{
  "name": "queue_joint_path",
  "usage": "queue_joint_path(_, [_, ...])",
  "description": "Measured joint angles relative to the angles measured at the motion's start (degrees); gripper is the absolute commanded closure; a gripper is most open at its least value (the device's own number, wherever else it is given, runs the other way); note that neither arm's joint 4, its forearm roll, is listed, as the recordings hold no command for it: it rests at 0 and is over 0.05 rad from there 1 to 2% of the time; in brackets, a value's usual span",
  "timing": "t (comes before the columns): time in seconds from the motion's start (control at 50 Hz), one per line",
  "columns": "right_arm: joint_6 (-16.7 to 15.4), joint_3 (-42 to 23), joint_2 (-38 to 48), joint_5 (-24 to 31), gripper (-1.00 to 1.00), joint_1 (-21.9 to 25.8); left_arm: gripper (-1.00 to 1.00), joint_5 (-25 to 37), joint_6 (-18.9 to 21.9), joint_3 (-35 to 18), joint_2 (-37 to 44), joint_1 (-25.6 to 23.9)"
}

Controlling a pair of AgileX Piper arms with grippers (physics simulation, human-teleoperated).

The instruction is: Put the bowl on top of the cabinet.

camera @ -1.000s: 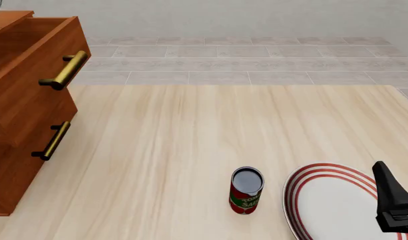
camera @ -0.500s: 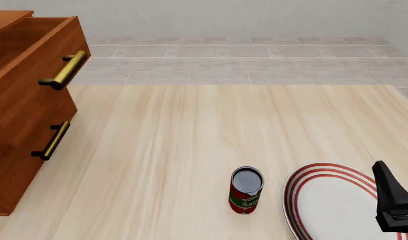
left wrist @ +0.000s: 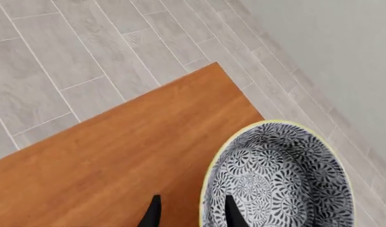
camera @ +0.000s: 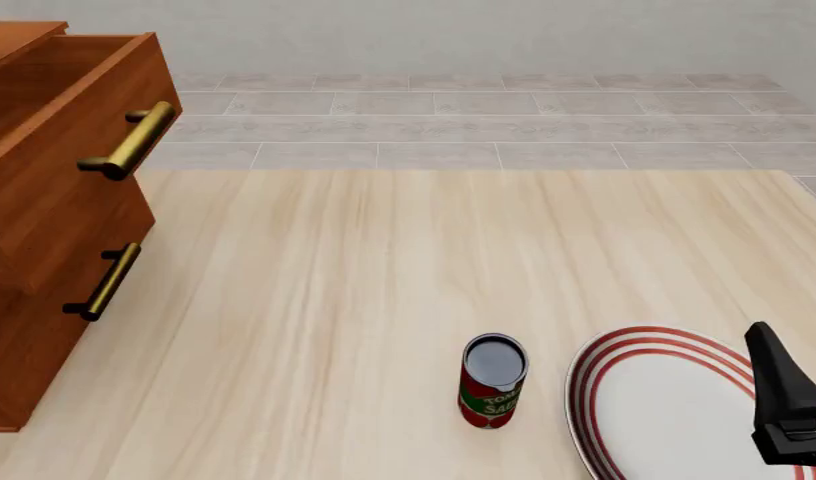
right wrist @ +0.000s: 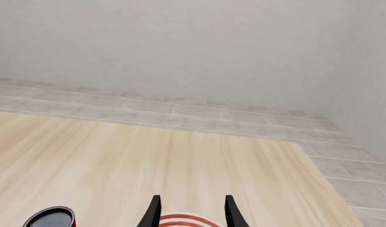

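Observation:
In the left wrist view the bowl [left wrist: 281, 179], white with a dense dark floral pattern and a yellowish rim, stands upright on the cabinet's flat reddish-brown top [left wrist: 111, 161], near a corner. My left gripper [left wrist: 193, 213] is open and straddles the bowl's near rim, with one finger [left wrist: 232, 213] inside and the other outside. The front view shows the cabinet [camera: 48, 210] at far left, while the bowl and the left gripper are out of that frame. My right gripper [camera: 788, 425] hangs open at the lower right with nothing between its fingers.
The cabinet's top drawer [camera: 75, 110] is pulled out, and brass bar handles [camera: 128, 140] stick out toward the table. A red tomato sauce can [camera: 494, 383] stands near the front edge. A red-ringed white plate [camera: 662, 410] lies under the right gripper.
A small sliver of the bowl at the front view's top left corner one second ago has gone out of frame. The right arm, can and plate have not moved.

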Motion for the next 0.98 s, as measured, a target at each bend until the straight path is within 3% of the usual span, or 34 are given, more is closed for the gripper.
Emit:
queue_joint_path(0.68, [-0.39, -0.01, -0.02, -0.09, -1.00, 0.19, -1.00, 7.97, 2.36, -4.54, -15.26, -10.85])
queue_joint_path(0.98, [-0.59, 0.01, -0.02, -0.09, -1.00, 0.38, -1.00, 9.58, 2.92, 0.97, -23.04, -17.42])
